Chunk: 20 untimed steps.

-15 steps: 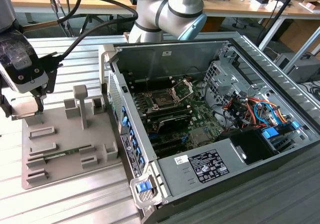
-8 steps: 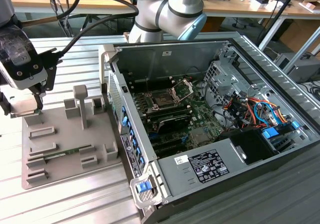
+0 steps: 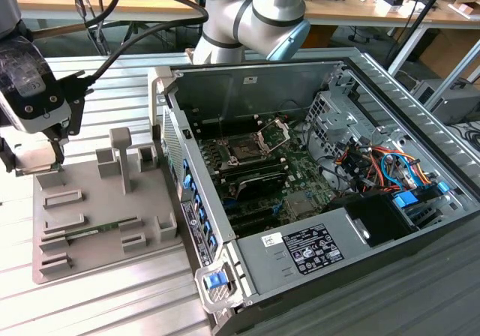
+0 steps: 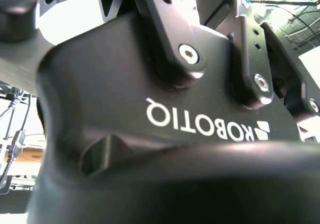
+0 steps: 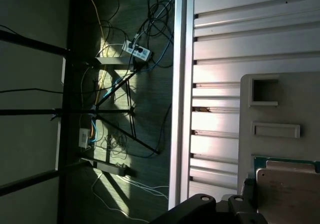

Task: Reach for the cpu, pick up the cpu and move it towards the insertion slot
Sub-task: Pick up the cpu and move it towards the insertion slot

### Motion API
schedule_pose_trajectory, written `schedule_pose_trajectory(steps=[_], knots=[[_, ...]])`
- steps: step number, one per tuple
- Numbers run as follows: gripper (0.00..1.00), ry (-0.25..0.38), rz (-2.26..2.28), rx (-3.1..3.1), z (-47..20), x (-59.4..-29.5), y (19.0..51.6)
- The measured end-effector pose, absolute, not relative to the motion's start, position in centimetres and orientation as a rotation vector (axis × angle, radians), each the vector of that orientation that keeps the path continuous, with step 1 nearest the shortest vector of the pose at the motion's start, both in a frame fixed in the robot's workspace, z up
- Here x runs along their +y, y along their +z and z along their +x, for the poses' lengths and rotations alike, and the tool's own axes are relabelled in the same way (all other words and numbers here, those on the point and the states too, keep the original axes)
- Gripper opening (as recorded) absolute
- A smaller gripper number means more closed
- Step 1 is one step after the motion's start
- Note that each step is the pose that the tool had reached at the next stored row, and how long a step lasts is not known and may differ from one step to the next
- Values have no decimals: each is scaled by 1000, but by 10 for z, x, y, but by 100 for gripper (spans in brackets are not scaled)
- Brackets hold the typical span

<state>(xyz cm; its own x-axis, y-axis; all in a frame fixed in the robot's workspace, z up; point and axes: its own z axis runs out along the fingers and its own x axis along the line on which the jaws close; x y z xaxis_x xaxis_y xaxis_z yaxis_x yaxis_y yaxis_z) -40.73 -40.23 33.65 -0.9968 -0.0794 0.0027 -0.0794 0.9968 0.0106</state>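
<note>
Gripper [image 3: 34, 160] hangs at the end of the arm [image 3: 255, 10] over the far corner of the grey tray [image 3: 112, 223], on the exterior view's left. A pale square piece, the cpu [image 3: 37, 158], sits right under it at that corner. The claw is clenched on the cpu, and the cpu is raised off the tray. In the first wrist view the cpu [image 5: 290, 191] shows as a tan square with a green strip along one edge, just beside the black gripper parts and over the tray [image 5: 300, 109], whose square and long pockets lie close by.

The tray stands on the ribbed metal desk [image 3: 112, 306], touching the open computer case [image 3: 337, 88] on the exterior view's right. A thin green memory stick [image 3: 94, 232] lies in a groove near the tray's front edge. The insertion slot [image 3: 244, 151] lies well apart from the gripper, on the board inside the case, its silver frame [image 3: 274, 133] tilted up beside it.

In the second wrist view the gripper's black housing [image 4: 150, 109] sits close to the lens.
</note>
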Motion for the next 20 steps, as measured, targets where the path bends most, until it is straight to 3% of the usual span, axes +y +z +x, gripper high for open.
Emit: schedule_pose_trajectory(steps=[20], knots=[[55,-19,125,-3136,-407,-402,343]])
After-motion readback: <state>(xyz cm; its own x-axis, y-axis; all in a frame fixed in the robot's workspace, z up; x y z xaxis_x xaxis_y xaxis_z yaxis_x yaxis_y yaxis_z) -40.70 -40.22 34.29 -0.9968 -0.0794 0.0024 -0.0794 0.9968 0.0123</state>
